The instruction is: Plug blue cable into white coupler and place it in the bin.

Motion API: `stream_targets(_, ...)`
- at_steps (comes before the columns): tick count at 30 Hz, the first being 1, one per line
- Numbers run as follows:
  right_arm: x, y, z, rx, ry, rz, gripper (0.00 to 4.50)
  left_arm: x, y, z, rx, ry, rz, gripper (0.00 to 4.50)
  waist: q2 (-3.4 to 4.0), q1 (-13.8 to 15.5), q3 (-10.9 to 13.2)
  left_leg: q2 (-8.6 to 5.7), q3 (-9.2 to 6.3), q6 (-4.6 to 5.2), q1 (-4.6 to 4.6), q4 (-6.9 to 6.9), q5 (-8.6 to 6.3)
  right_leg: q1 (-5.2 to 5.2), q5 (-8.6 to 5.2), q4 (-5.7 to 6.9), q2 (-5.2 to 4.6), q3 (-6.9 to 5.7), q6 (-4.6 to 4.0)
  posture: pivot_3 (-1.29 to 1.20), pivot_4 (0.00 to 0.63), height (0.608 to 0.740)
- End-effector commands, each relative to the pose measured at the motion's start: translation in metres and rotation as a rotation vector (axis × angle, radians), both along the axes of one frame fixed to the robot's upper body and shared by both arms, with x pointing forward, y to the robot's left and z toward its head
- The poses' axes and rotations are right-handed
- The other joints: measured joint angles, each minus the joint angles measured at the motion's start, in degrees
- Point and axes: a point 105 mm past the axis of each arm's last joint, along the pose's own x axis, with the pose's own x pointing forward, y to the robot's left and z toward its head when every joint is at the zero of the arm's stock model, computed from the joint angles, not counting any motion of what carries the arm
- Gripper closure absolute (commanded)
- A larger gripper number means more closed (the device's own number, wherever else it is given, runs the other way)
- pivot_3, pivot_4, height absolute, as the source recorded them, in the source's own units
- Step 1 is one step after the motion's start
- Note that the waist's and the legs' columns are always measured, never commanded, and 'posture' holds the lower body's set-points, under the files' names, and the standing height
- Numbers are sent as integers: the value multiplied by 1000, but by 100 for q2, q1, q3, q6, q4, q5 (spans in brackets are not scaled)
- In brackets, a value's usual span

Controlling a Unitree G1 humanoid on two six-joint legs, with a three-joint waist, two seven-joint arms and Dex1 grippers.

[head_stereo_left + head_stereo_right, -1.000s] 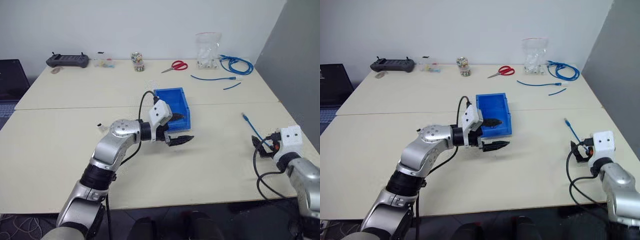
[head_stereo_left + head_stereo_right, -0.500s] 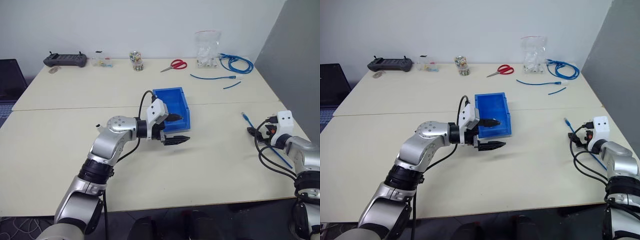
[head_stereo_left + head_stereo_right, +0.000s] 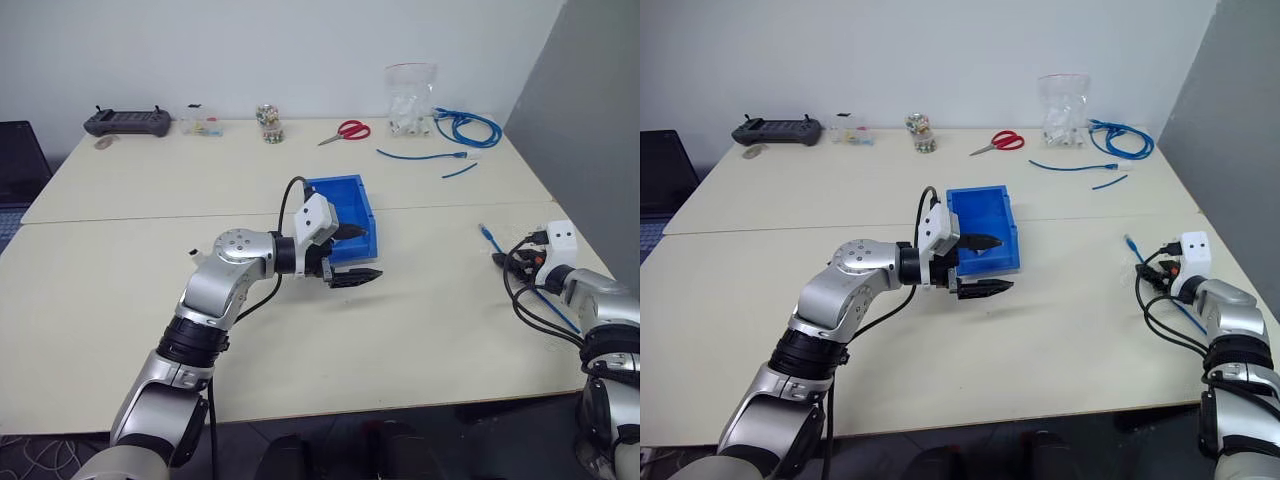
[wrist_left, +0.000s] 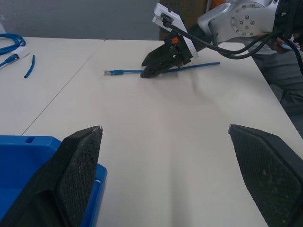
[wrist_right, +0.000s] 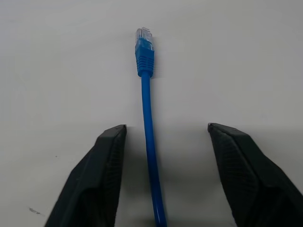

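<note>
- Broadly, a wide cream-coloured tabletop [image 3: 120,290] carries everything; it is matte and flat, so thin things lie flush against it.
- Near the middle sits the small bright blue plastic bin [image 3: 350,205], open-topped, rigid, and likely light enough to slide if nudged.
- Just beside the bin's near edge hovers the left gripper [image 3: 352,254], its two black fingers spread wide with nothing between them.
- At the table's right edge, the right gripper [image 5: 162,177] is lowered over the short, thin blue cable [image 5: 147,137]. Its black fingers stand on either side of the cable with a gap on both sides, so they straddle it without yet pinching it.
- That cable lies nearly straight on the tabletop, its small clear plug [image 5: 144,34] pointing away from the right gripper.
- It looks light and limp, with a smooth round jacket that could roll or slip out of a loose pinch.
- A firm hold close behind the blue boot of the plug would probably keep the tip from drooping during insertion; the clear plug itself seems brittle and is best left unsqueezed.
- Far back, a clear plastic bag [image 3: 410,100] holds small pale pieces; whether the white coupler is among them cannot be made out.
</note>
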Motion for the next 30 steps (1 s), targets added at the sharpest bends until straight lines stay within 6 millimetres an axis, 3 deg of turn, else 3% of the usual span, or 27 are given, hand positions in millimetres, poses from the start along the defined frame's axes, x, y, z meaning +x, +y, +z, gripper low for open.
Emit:
stream_targets(1, 3, 17, -7, -4, 16, 64, 2750, -3, 0, 12, -2, -48, -15, 0, 0, -14, 0, -1, 1, 0, 0, 0, 0, 0, 0, 0, 0, 0, 0, 0, 150, 740)
stream_targets(8, 6, 27, -4, -57, -9, 121, 4447, -4, -1, 11, 5, -47, -18, 0, 0, -33, 0, -1, 2, -2, 1, 0, 1, 0, 0, 2, -1, 1, 0, 0, 150, 740)
stream_targets(16, -4, 33, -13, -133, -14, 185, 4487, -10, 2, 5, 18, -28, -33, 0, 0, -33, 0, -1, 1, -3, 0, 0, 1, 0, 0, 1, -2, 1, 0, 0, 150, 740)
stream_targets(22, -11, 45, 18, -311, -162, 319, 4487, -23, 19, -4, 60, -14, -44, 0, 2, -29, 1, -2, 0, -2, -1, -1, 1, -1, 0, 1, -2, 0, 0, 0, 150, 740)
stream_targets(25, -30, 66, 41, -356, -224, 522, 4487, -45, 48, -13, 89, 8, -4, 0, 19, -45, 10, -1, 2, -3, -6, -4, 1, -12, 0, 1, -3, 5, 0, 0, 150, 740)
stream_targets(30, -82, 110, 43, -285, -127, 896, 4487, -94, 87, -28, 117, 90, 125, 0, 25, -14, 18, 3, -7, 3, -16, -9, -5, -23, -2, -2, -8, 1, -2, 0, 150, 740)
